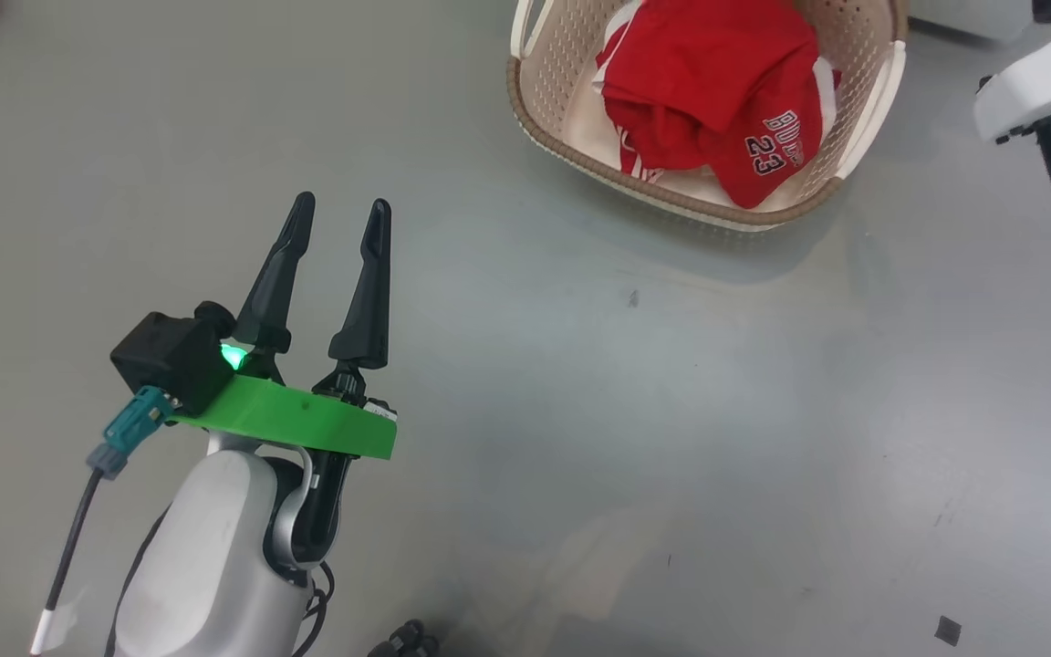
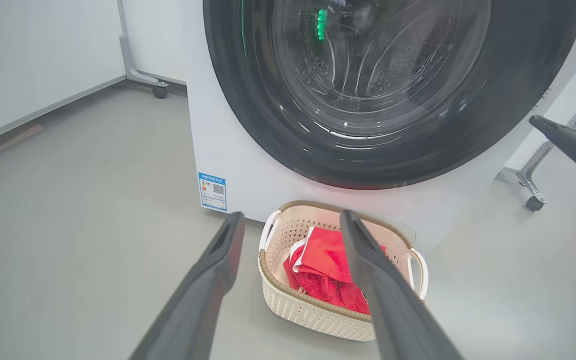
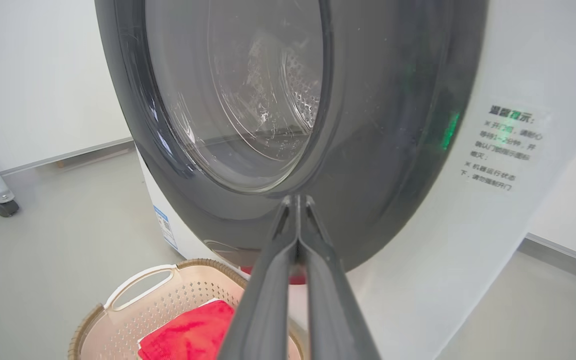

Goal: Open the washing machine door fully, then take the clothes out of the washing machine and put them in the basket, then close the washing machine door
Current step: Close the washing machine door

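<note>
The washing machine [image 2: 228, 150] stands with its black-rimmed door [image 2: 468, 130] flush against the front, and steel drum holes show through the glass. On the floor in front sits the cream basket [image 1: 548, 64], holding the red clothes [image 1: 717, 82] with "23" on them. My left gripper [image 1: 343, 208] hangs open and empty over bare floor, left of the basket; in its wrist view the left gripper [image 2: 292, 215] frames the basket [image 2: 308, 315]. My right gripper [image 3: 296, 200] is shut on nothing, its tips at the door's [image 3: 393, 150] lower rim; whether they touch I cannot tell.
Grey floor spreads all around the basket. Wheeled stand legs sit left [image 2: 153, 87] and right [image 2: 533, 195] of the machine. A blue label [image 2: 212, 191] marks its lower front. My right arm's pale shell [image 1: 1036, 82] shows right of the basket.
</note>
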